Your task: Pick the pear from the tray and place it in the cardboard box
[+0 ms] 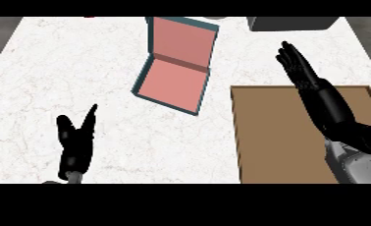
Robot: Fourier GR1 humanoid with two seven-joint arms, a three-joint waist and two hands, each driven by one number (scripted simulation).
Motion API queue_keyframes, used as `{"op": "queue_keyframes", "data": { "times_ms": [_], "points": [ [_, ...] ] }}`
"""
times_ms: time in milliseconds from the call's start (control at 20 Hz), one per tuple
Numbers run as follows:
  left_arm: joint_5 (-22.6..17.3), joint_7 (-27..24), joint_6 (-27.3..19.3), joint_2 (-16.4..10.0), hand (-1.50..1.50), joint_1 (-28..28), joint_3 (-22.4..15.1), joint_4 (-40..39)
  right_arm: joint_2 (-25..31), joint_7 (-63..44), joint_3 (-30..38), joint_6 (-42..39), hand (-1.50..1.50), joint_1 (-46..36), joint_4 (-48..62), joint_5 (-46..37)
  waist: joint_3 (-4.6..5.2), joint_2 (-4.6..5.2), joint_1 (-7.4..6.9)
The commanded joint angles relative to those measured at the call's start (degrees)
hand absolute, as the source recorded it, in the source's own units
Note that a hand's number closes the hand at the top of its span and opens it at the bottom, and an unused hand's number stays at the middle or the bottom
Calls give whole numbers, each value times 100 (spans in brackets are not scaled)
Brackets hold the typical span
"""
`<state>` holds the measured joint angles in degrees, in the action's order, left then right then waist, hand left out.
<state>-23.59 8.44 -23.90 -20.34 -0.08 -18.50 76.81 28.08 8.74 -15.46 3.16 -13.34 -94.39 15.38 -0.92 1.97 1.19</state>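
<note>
An open box (172, 81) with a pink inside and teal edges lies on the white counter at the upper middle, its lid (183, 41) folded back behind it. A flat brown tray (279, 136) fills the lower right. No pear shows in this view. My right hand (297, 68) is open with straight fingers pointing up, held over the tray's far edge, and its forearm crosses the tray's right side. My left hand (76, 139) rests open at the lower left, well apart from the box.
A dark grey object (291, 23) sits at the counter's far edge, top right. The white marble counter (65, 68) stretches left of the box. A small red speck shows at the far edge, left of the box.
</note>
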Motion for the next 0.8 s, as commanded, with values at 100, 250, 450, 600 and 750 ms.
{"op": "queue_keyframes", "data": {
  "times_ms": [100,250,450,600,750],
  "points": [
    [536,330,149,-684,0,-392,-83,726,-434,195,1364,-119,-150,33,657,1667,33,-186,-212],
    [975,35,145,-937,0,-539,-230,1074,-865,173,2094,32,-150,-69,911,2636,-44,-213,-246],
    [1177,-177,47,-979,0,-589,-219,1113,-442,-680,2589,651,-150,250,2458,2453,39,-93,-265],
    [1249,-401,6,-890,0,-535,-183,938,-351,-722,3240,354,-150,-249,3178,3063,67,-113,-274],
    [1304,-376,108,-1021,0,-521,-75,912,503,-301,3449,-1319,-150,-331,4433,2963,70,-133,-261]
  ]
}}
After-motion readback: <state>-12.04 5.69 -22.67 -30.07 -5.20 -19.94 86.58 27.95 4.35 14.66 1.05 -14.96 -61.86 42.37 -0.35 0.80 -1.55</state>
